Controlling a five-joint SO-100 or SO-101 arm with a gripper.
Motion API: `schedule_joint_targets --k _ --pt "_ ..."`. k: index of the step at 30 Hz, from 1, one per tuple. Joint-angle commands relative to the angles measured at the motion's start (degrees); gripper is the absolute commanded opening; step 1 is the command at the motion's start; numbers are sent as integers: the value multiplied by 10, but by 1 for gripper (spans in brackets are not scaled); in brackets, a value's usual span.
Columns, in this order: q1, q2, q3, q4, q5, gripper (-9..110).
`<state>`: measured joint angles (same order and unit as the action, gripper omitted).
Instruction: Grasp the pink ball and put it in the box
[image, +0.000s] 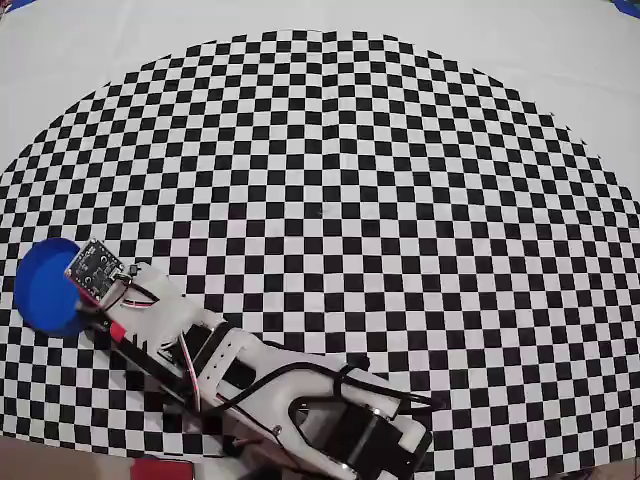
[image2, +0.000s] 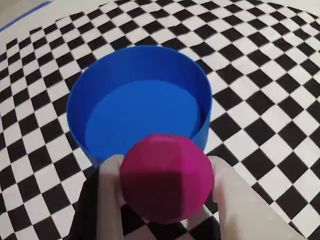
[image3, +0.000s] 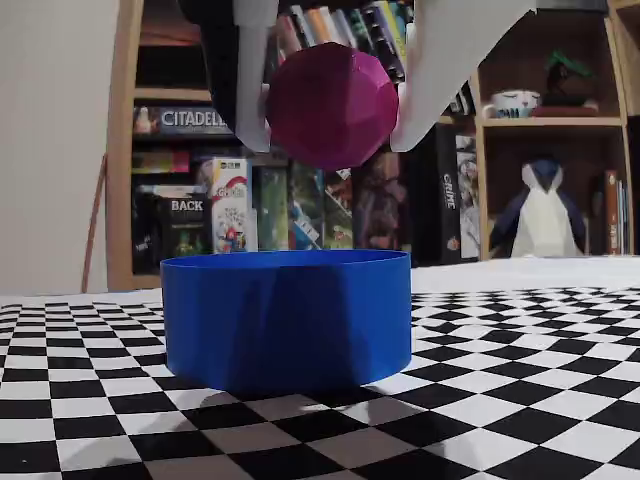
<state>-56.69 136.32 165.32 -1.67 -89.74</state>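
My gripper (image2: 165, 167) is shut on the pink ball (image2: 166, 175), a magenta sphere held between the two white fingers (image2: 111, 180). In the fixed view the ball (image3: 332, 105) hangs in the gripper (image3: 330, 130) above the box (image3: 287, 315), a round blue cup. In the wrist view the box (image2: 100, 85) lies just ahead of the ball, empty inside. In the overhead view the box (image: 38, 285) sits at the far left of the checkered mat, partly covered by the arm's wrist; the ball is hidden there.
The arm's white body (image: 300, 390) stretches from the bottom middle to the left in the overhead view. The checkered mat (image: 380, 200) covers the table. A bookshelf (image3: 200, 200) stands behind the table in the fixed view.
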Motion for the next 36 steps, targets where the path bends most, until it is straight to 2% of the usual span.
schedule_joint_targets --k 1,36 --pt "-9 14 -41 1 -1 0" --pt "-11 -190 -209 -2 4 0"
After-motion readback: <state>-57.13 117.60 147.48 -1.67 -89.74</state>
